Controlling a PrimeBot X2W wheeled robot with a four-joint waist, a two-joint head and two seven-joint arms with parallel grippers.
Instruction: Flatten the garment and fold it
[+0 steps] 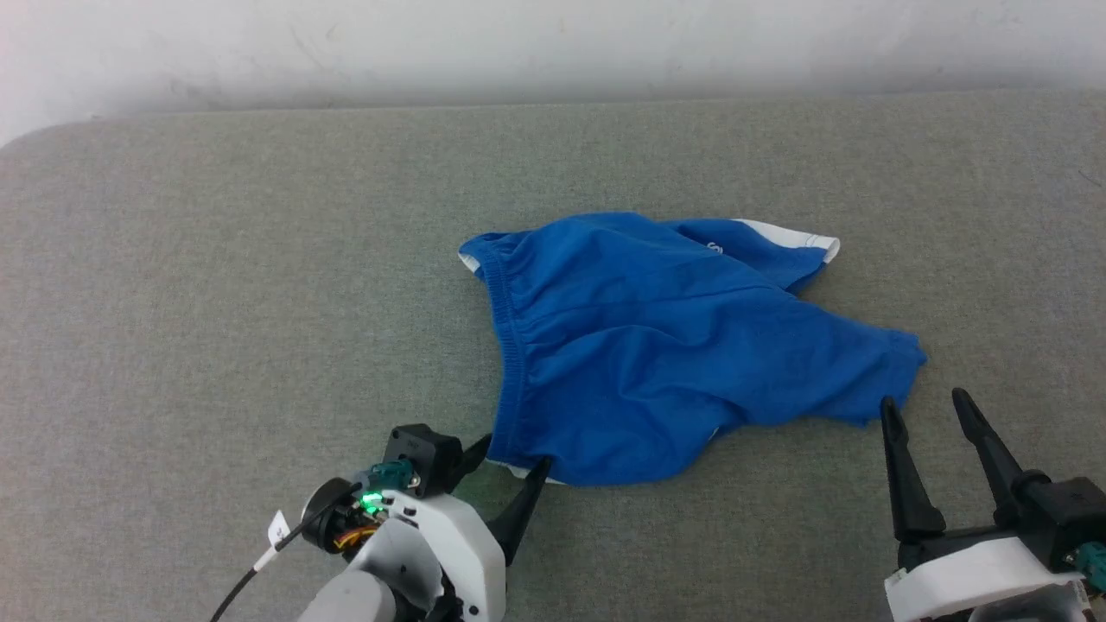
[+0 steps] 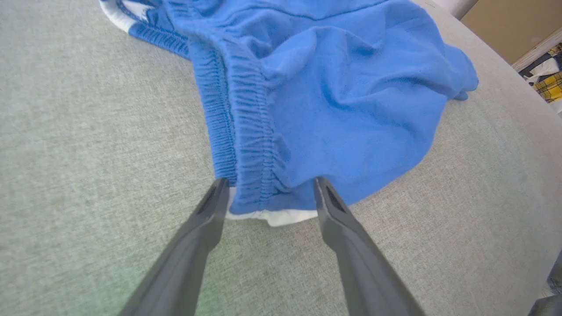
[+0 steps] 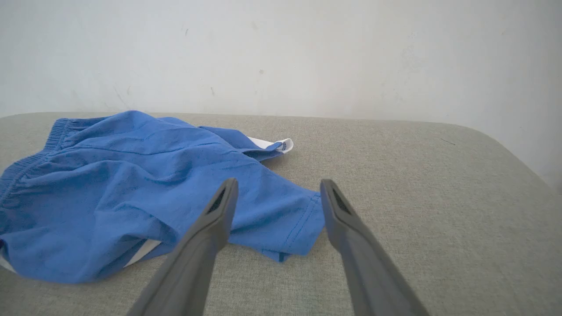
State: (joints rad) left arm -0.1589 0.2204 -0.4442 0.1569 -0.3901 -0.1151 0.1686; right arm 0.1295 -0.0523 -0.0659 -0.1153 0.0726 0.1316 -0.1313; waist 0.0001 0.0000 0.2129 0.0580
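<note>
My left end effector, spread wide around the shorts' waistband corner, could catch one layer and bunch them.

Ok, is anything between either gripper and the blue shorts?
Nothing visible. The open left gripper straddles a waistband corner of the shorts; the open right gripper sits right beside a leg hem.

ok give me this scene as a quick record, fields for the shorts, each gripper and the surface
garment: blue shorts, rumpled, not yet flat or folded
waistband: gathered, lying toward the robot's left
left gripper: open, fingertips either side of the near waistband corner, not closed on it
right gripper: open, at the near leg hem, holding nothing
white stripe: shows on the far leg
surface: grey fabric top
</note>
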